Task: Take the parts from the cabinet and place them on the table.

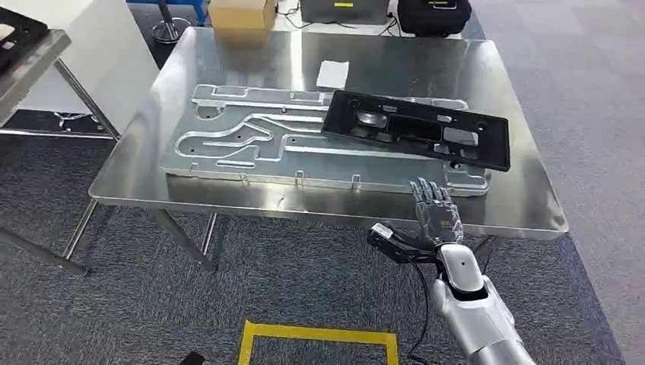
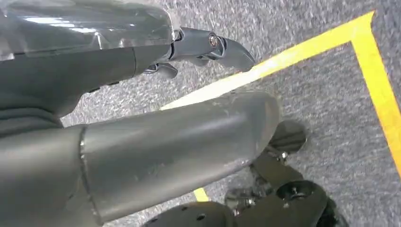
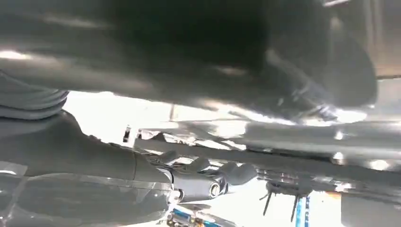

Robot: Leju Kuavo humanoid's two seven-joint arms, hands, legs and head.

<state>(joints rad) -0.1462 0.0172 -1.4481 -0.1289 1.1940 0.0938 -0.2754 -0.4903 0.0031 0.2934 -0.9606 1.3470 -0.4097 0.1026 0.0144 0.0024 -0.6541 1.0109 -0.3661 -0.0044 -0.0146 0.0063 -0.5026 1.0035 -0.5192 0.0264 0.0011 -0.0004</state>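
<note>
A long black plastic part (image 1: pixel 417 128) lies tilted across the right end of a large silver metal plate (image 1: pixel 251 144) on the steel table (image 1: pixel 502 209). My right hand (image 1: pixel 435 211) hovers at the table's near edge, just short of the plate, fingers stretched forward and apart, holding nothing. In the right wrist view its fingers (image 3: pixel 208 177) are seen close above the table edge (image 3: pixel 293 142). My left hand (image 2: pixel 156 137) hangs low over grey carpet with its fingers (image 2: pixel 213 47) loosely extended and nothing in them.
A white slip of paper (image 1: pixel 332 74) lies on the far side of the table. A cardboard box (image 1: pixel 241 15) and dark cases (image 1: pixel 433 14) stand beyond it. Another table (image 1: pixel 27 65) is at the left. Yellow floor tape (image 1: pixel 319 338) marks the carpet near me.
</note>
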